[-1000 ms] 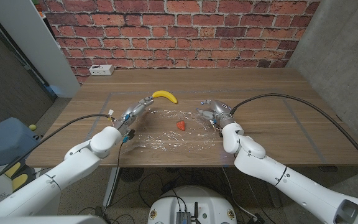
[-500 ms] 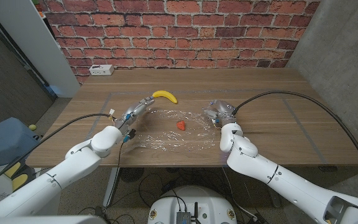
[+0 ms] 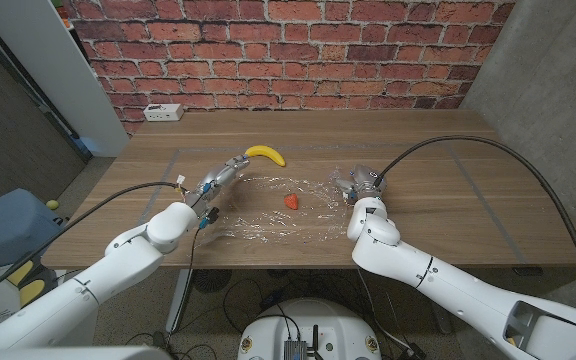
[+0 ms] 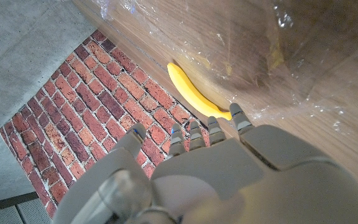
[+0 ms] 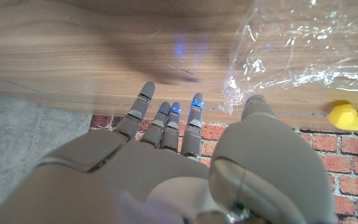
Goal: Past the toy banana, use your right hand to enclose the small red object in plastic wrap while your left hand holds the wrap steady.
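One small red object (image 3: 291, 201) is lying on one sheet of plastic wrap (image 3: 268, 225), roughly at the sheet's middle, on the wooden surface (image 3: 448, 150). The object is bright red, stubby and uncovered, with the clear, crinkled film spreading flat around it and catching glints of light. One toy banana (image 3: 265, 153) is sitting just beyond the wrap's far edge, yellow and curved, a little to the left of the red object. The left hand (image 3: 218, 180) is reaching over the wrap's left far corner, near the banana's end; in the left wrist view its fingers (image 4: 215, 129) are extending straight and close together, their tips pointing nearly level toward the banana, well above the film and not pressing on it. The right hand (image 3: 353, 184) is hovering at the wrap's right edge, to the right of the red object; in the right wrist view its fingers (image 5: 169, 121) are stretching out, slightly fanned and holding nothing, tips close beside the film's rumpled border. One white power strip (image 3: 164, 112) is lying by the brick wall, well apart from the wrap.
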